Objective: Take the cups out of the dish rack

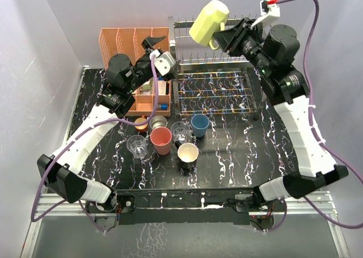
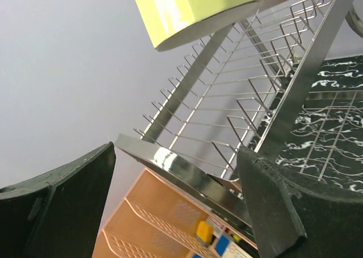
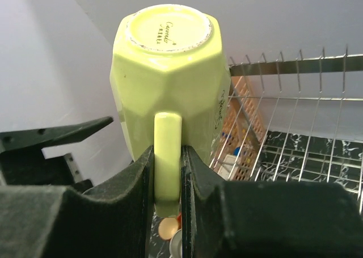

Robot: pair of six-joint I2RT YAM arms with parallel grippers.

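The pale yellow mug (image 1: pixel 209 21) is in the air above the far side of the dish rack (image 1: pixel 213 93). The clenched right tool (image 3: pixel 168 173) pinches its handle; the left tool (image 2: pixel 176 184) gapes, released. It looks like glazed ceramic: stiff, weighty, slippery and breakable, so the handle suits gripping. The right wrist view and the top view show that pinch, and only the top view shows where the mug sits over the rack.

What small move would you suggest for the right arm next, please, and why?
Probably carry the pale yellow mug toward the near side and lower it to the open left gripper to hand it over. The right gripper is shut on its handle and holds it in the air above the dish rack, while the other cups stand on the table in front of the rack, with bare table to their right.
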